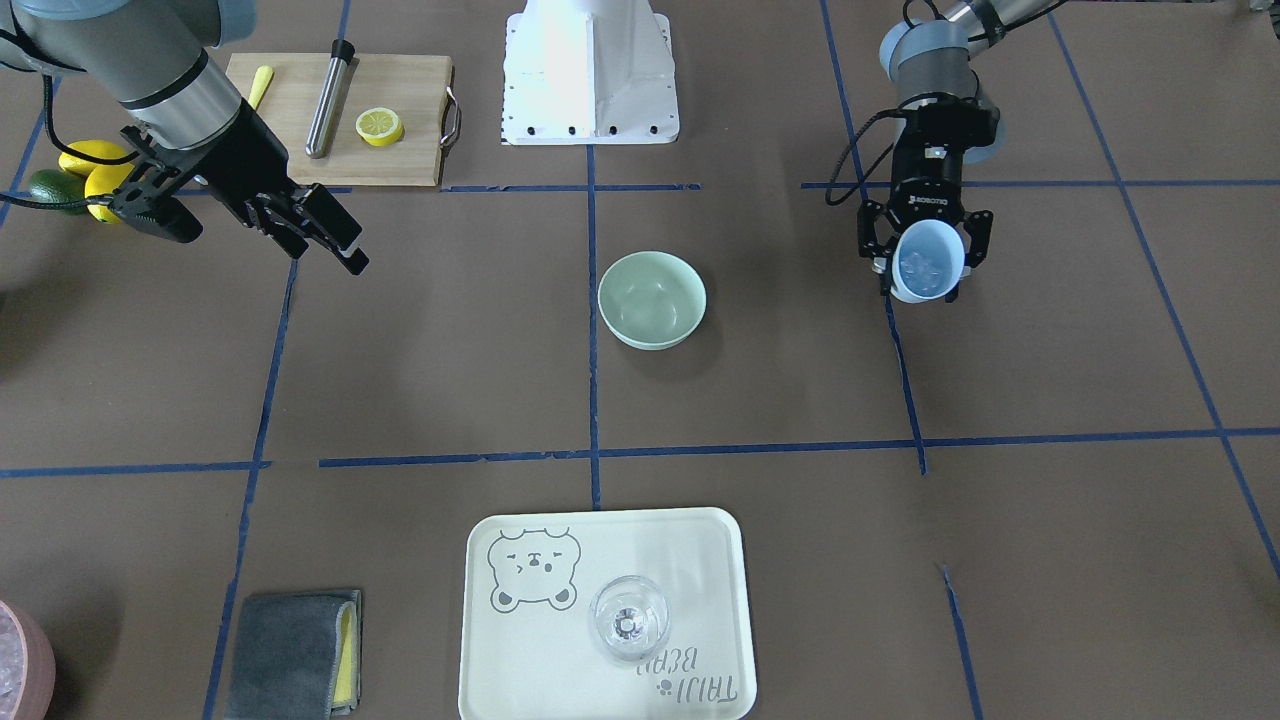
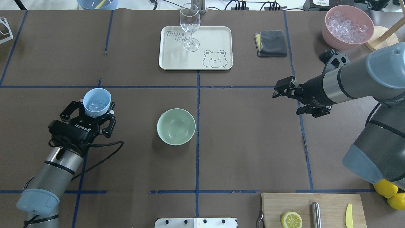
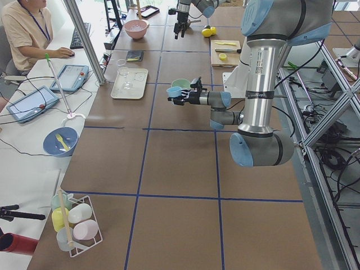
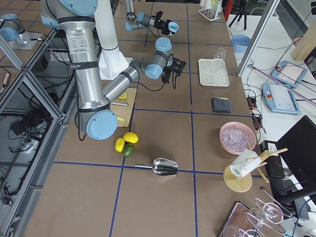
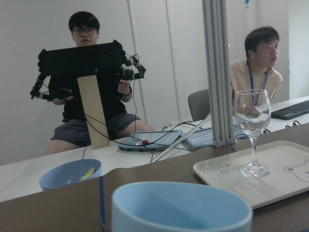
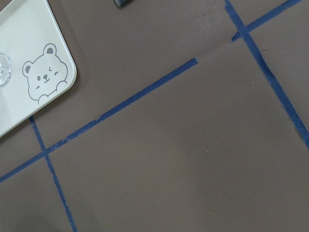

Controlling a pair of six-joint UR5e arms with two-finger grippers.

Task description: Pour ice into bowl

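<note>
A robotics lab: tape-gridded table [image 2: 246, 142], aluminium framing [image 5: 218, 72], seated operators [image 5: 258, 46].

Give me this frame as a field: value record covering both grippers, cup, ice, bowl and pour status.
left gripper: shut on the blue cup, off to one side of the bowl
blue cup: upright, not tilted
ice: clear cubes, some inside the blue cup, more in the pink bowl
bowl: mint green, empty
right gripper: open, holding nothing, on the bowl's other side
pour status: not yet begun
</note>
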